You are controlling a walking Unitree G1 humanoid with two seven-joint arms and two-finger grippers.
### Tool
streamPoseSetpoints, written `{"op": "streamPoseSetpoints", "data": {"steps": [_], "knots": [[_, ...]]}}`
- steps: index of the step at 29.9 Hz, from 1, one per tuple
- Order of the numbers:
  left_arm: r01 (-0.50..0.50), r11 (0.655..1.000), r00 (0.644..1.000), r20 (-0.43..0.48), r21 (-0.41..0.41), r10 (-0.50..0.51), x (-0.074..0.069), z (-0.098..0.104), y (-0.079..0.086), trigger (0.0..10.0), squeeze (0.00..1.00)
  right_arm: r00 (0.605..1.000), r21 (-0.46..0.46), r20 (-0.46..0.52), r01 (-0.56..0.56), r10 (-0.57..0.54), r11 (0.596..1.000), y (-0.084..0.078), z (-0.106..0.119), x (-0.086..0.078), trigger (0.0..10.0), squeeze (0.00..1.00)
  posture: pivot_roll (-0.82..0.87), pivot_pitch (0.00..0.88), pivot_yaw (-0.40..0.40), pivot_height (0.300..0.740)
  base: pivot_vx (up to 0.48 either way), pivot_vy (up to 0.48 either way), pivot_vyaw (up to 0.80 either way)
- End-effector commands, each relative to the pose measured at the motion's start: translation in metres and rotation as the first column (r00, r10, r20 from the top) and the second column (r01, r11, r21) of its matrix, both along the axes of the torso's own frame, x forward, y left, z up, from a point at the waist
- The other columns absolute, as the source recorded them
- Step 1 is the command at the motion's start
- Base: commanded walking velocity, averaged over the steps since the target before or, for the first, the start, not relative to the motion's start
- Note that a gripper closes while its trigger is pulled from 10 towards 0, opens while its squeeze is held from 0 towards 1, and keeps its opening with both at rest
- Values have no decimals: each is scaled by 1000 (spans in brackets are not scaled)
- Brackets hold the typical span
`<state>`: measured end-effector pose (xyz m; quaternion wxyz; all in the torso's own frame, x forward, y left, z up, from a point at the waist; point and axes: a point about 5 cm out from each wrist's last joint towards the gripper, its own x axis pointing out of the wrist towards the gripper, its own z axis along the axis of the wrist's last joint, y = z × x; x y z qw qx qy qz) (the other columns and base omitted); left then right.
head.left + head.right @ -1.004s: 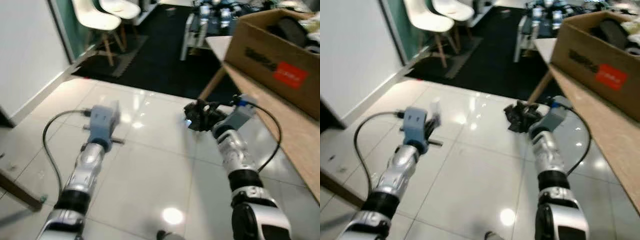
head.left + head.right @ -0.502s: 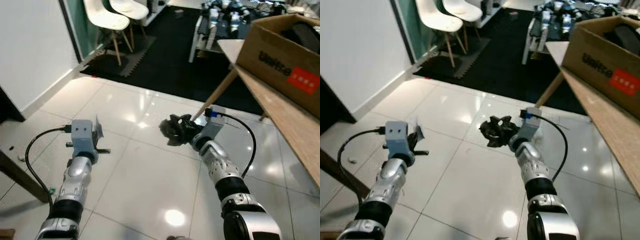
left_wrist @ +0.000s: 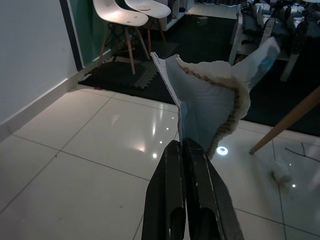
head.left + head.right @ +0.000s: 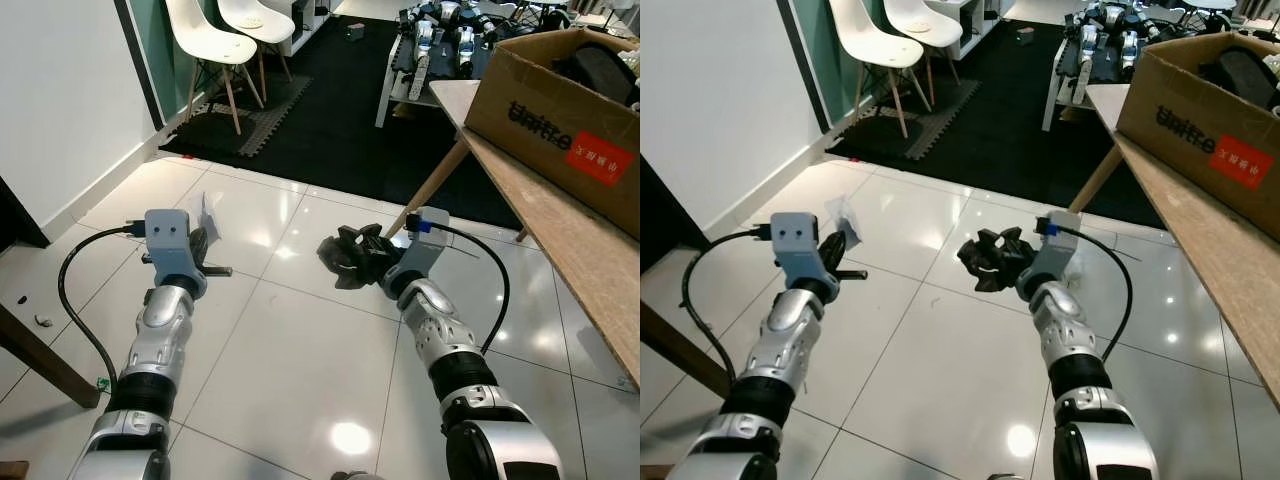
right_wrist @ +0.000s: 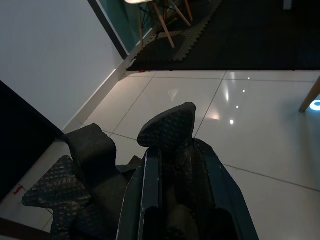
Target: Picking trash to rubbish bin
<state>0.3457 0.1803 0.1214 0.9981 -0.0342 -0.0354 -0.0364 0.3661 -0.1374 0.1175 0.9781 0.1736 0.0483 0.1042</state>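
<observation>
White glossy tile floor (image 4: 290, 370) under both end effectors, ceiling light glare on it. Black mat (image 4: 330, 110) on floor, well beyond end effectors. Two white chairs with wooden legs (image 4: 205, 45) on mat, far ahead of left end effector. Wooden counter (image 4: 560, 250) to the right of right end effector, slanted wooden leg (image 4: 430, 185) just behind it. Brown cardboard box (image 4: 550, 100) with red label on counter, dark items inside. White wall (image 4: 60, 100) left of left end effector. Cluttered shelf unit (image 4: 430, 40) far ahead.
</observation>
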Motion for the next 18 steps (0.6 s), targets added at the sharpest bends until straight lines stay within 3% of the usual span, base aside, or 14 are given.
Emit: {"op": "streamPoseSetpoints", "data": {"steps": [1,15,18], "knots": [[15,1000,1000,14,-16,-15,1,2,-5,10000,0,1000,-6,-2,-2,2,1000,3,0,2,10000,0,53,74,5,740,270,0,0],[59,998,998,23,-4,-59,2,5,-16,10000,0,999,14,13,31,-31,999,-3,5,4,10000,0,48,72,7,740,272,0,0],[66,998,998,25,-2,-66,3,5,-17,10000,0,999,10,12,32,-32,999,-4,6,5,10000,0,48,72,7,740,271,0,-800]]}}
